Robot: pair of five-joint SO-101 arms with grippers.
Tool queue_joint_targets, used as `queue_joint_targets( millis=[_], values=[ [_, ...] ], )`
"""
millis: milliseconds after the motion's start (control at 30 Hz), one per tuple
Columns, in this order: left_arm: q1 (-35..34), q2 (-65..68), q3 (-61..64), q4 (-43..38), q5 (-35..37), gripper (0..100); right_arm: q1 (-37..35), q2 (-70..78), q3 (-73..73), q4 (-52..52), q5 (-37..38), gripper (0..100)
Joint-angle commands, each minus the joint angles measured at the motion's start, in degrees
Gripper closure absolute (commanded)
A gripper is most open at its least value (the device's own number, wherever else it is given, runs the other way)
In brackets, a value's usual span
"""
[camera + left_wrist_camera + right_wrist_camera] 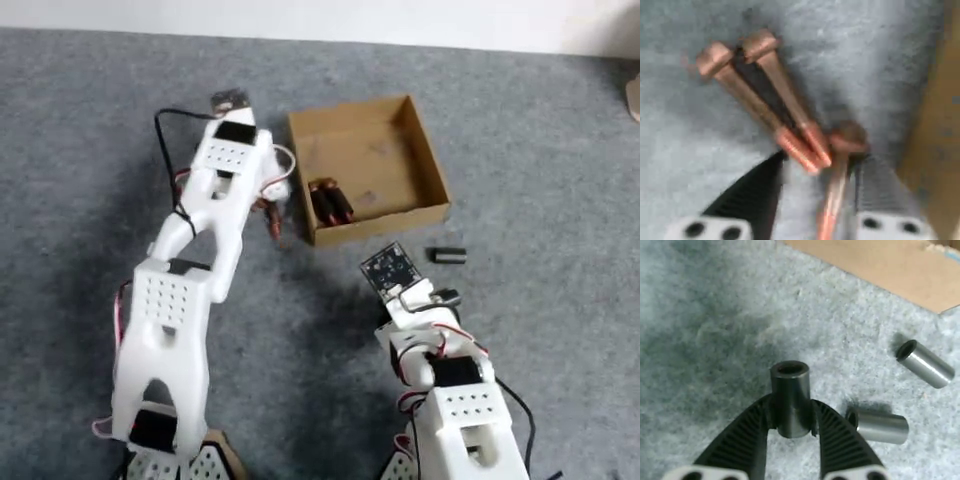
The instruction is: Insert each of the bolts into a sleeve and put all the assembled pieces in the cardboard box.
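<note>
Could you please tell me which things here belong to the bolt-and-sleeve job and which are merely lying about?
Job: three bolts; sleeve held in the right gripper; two loose sleeves; cardboard box, with pieces already inside.
Lying about: grey mat underneath; tan object at the high view's right edge, too cut off to identify.

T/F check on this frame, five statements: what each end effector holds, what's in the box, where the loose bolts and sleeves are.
1. The right end effector is shut on a dark sleeve. True.
2. The cardboard box is empty. False: dark pieces lie by its front wall.
3. Two loose sleeves lie inside the box. False: both lie on the grey carpet outside it.
4. Three copper bolts lie by the left end effector. True.
5. The left end effector is clamped on two bolts. False: it is open, with one bolt between its fingers.
</note>
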Motion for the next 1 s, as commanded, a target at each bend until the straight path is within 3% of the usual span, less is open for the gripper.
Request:
queue_joint_targets(
  millis=[0,233,667,800,967],
  values=[
    [-1.01,0.4,-0.57,2.29,-0.09,99,-0.22,-1.01,-0.4,-1.01,0.79,99.5],
    [-1.27,-7.52,-4.97,16.97,-13.1,100,-0.22,-1.01,-0.4,-1.01,0.79,99.5],
    [-2.15,-23.43,-4.88,23.03,-13.36,100,-0.48,-1.01,-0.31,-1.01,0.53,99.5],
    [-2.24,-27.74,-3.38,23.3,-13.36,100,-4.26,-1.1,-0.31,-0.92,0.09,99.5],
    [-1.98,-34.42,1.8,23.21,-13.45,100,-7.16,-1.1,-0.66,-0.92,-6.07,99.5]
  ],
)
